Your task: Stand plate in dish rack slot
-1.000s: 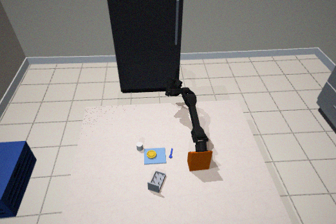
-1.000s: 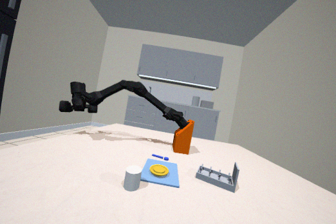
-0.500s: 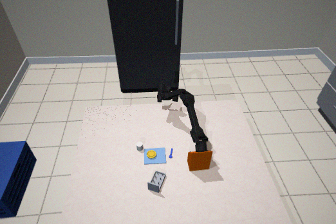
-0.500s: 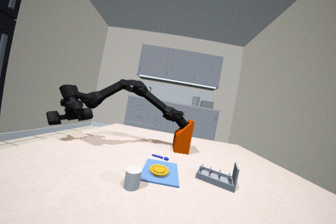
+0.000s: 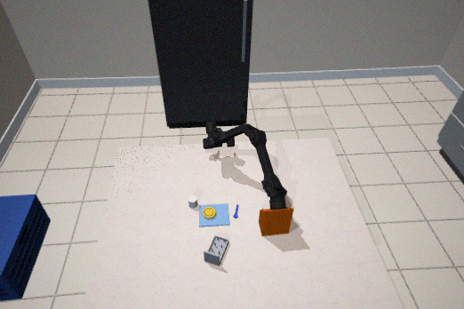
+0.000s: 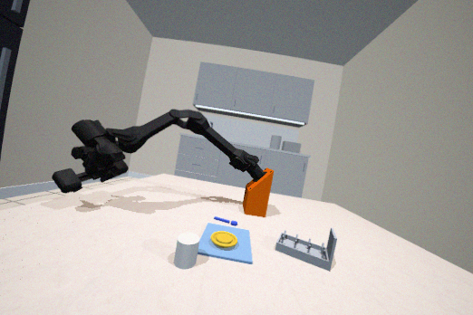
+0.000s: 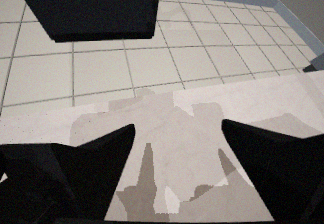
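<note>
A yellow plate [image 5: 210,212] [image 6: 224,239] lies flat on a light blue mat [image 5: 223,220] [image 6: 237,256] near the middle of the table. A grey dish rack [image 5: 217,249] [image 6: 308,249] with short rails stands in front of the mat. My gripper [image 5: 218,144] [image 6: 86,176] [image 7: 177,126] is open and empty. It hangs above the table's far edge, near the black fridge, far from the plate and the rack. The wrist view shows table top, the gripper's shadow and floor tiles between the fingers.
A white cup [image 5: 193,202] [image 6: 186,251] stands left of the mat. A small blue utensil [image 5: 236,210] [image 6: 226,220] lies right of it. The arm's orange base [image 5: 276,221] [image 6: 258,194] stands at the right. A black fridge [image 5: 203,62] [image 7: 94,17] rises behind the table. A blue crate [image 5: 7,244] sits on the floor at the left.
</note>
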Action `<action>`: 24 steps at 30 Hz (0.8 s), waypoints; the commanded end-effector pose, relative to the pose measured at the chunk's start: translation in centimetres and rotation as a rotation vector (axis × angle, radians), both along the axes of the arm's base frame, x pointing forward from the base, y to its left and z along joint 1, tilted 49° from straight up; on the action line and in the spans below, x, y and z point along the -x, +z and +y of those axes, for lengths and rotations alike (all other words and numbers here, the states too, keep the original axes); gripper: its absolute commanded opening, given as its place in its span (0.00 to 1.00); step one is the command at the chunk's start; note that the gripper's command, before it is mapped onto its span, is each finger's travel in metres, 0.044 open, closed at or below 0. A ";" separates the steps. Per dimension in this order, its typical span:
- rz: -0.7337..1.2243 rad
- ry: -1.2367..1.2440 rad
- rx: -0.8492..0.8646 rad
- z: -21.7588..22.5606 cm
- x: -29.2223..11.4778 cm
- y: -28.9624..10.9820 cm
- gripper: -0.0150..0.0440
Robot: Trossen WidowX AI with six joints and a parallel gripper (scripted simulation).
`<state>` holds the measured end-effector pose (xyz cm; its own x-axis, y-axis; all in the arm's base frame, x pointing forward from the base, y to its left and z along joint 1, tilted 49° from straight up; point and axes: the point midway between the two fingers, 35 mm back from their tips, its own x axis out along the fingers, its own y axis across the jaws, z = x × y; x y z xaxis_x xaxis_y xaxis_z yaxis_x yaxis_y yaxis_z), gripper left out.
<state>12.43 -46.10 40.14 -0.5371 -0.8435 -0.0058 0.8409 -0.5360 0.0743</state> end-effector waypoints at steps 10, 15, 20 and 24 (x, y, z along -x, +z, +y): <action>0.174 0.210 -0.221 2.4 -8.1 -6.2 0.93; 0.221 0.286 -0.285 3.5 -10.8 -8.7 0.93; 0.271 0.363 -0.350 5.1 -13.3 -11.3 0.93; 0.315 0.427 -0.404 6.5 -15.3 -13.5 0.93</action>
